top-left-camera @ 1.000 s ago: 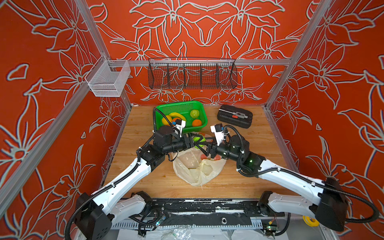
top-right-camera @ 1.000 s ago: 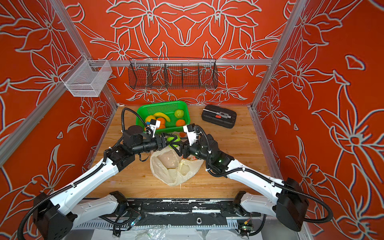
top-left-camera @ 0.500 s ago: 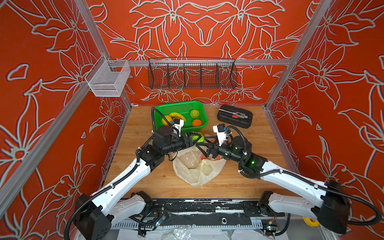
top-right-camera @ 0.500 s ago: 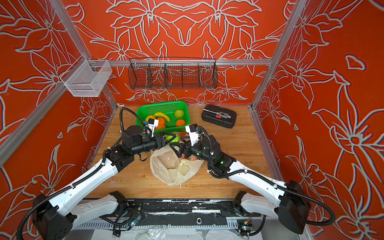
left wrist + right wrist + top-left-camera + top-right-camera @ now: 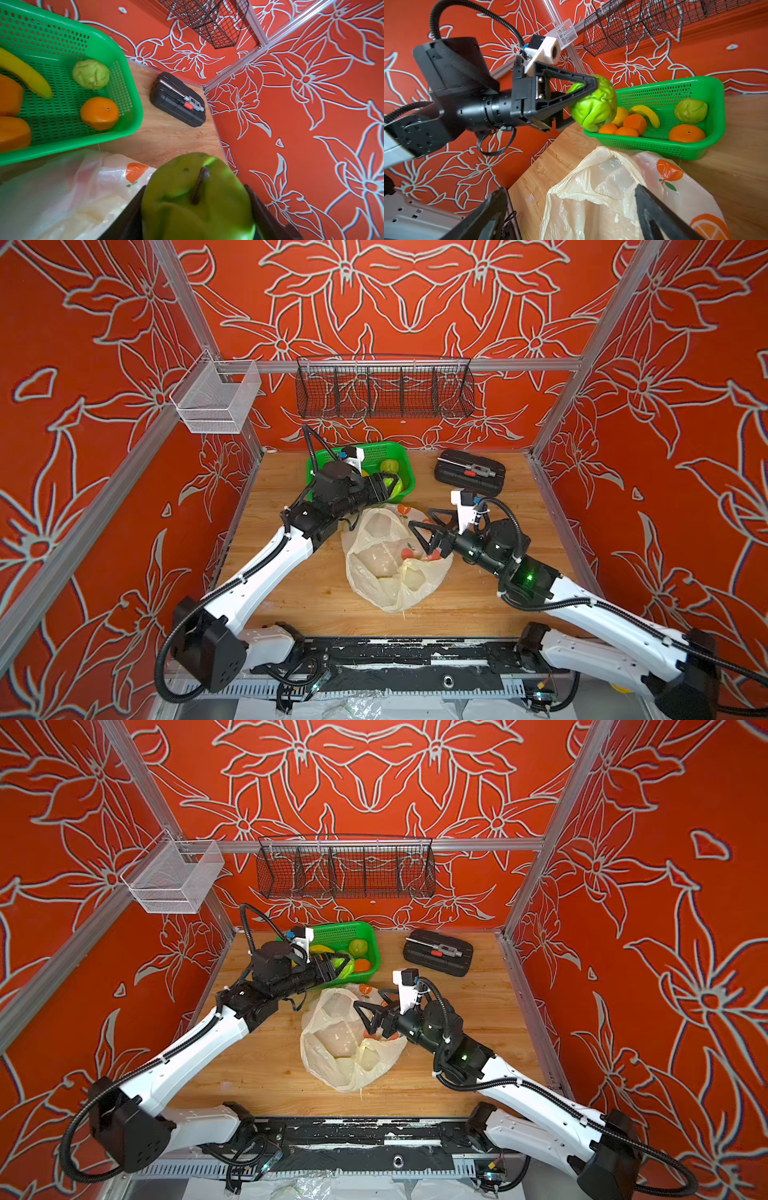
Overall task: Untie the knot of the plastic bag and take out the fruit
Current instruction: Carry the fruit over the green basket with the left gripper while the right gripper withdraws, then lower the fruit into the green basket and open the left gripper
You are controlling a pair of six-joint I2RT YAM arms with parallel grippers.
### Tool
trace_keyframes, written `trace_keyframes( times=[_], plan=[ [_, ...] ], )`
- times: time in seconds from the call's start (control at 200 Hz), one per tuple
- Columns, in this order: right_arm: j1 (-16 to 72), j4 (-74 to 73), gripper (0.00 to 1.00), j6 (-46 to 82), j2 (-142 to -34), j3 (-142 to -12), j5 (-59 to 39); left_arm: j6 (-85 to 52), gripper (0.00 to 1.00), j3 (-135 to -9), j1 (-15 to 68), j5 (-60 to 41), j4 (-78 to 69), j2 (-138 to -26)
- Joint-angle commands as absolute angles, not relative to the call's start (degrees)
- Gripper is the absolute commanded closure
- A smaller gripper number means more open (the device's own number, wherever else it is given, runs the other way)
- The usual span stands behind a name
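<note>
The plastic bag [image 5: 390, 568] [image 5: 338, 1048] lies crumpled on the wooden table with its mouth loose and open [image 5: 602, 187]. No knot shows. My left gripper [image 5: 392, 485] [image 5: 583, 104] is shut on a bumpy green fruit [image 5: 197, 197] [image 5: 596, 106], held in the air at the front edge of the green basket [image 5: 401, 452]. My right gripper [image 5: 419, 518] [image 5: 368, 1000] [image 5: 571, 212] hangs open just above the bag's right side with nothing between its fingers. In the basket lie several oranges [image 5: 686, 133], a lemon [image 5: 620, 115] and another green fruit [image 5: 690, 111].
A yellow banana [image 5: 645, 115] also lies in the basket. A black tool case [image 5: 469, 472] [image 5: 178, 99] sits at the back right of the table. A black wire rack [image 5: 384, 387] and a white mesh bin [image 5: 216, 402] hang on the back rails.
My right gripper has opened wide and drawn back to the right. My left gripper has carried the green fruit back towards the basket.
</note>
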State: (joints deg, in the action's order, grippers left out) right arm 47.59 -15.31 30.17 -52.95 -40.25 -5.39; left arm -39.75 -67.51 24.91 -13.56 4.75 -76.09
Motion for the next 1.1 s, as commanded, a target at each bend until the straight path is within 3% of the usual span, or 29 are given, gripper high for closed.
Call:
trace_keyframes(
  times=[0.0,0.405,0.841,1.096],
  plan=[
    [47.41,-13.08,0.03,29.32,-52.04,-39.18,-1.88,-38.28,0.48,-71.62,22.39,-13.43,4.36,-80.41],
    [46.64,-9.10,0.03,29.52,-50.11,-38.93,-0.17,-43.23,0.51,-83.06,15.26,-18.80,3.43,-100.80],
    [46.53,-5.67,0.03,30.85,-42.71,-35.33,2.05,-52.81,0.52,-90.65,12.71,-23.37,-1.04,-118.35],
    [46.49,-4.05,0.03,30.94,-39.96,-34.47,2.83,-52.48,0.53,-97.82,12.74,-23.51,4.41,-125.38]
  ],
)
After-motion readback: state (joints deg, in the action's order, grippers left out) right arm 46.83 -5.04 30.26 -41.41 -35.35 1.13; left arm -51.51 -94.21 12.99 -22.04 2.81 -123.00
